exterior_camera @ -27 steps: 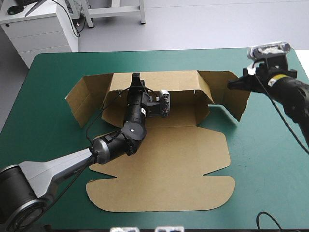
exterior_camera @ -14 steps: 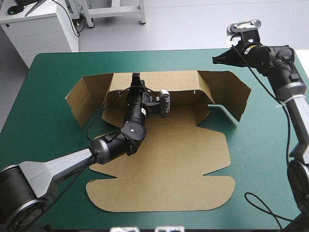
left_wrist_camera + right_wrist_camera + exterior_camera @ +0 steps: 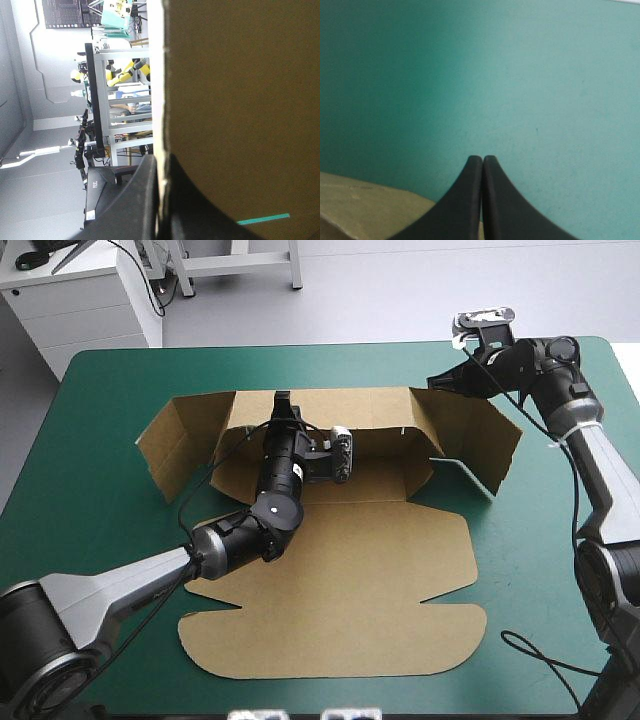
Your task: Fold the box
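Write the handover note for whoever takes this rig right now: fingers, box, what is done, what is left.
Left gripper: fingers shut on the box, pinching the top edge of its raised far wall.
Right gripper: fingers shut, holding nothing, by the far edge of the right wing; whether it touches cannot be told.
Box: mid-table on the teal-green cover, its wide near panel flat.
Done: far wall up; right wing and left wing standing, splayed outward.
Left: probably swing the wings in, then raise and tuck the remaining walls.
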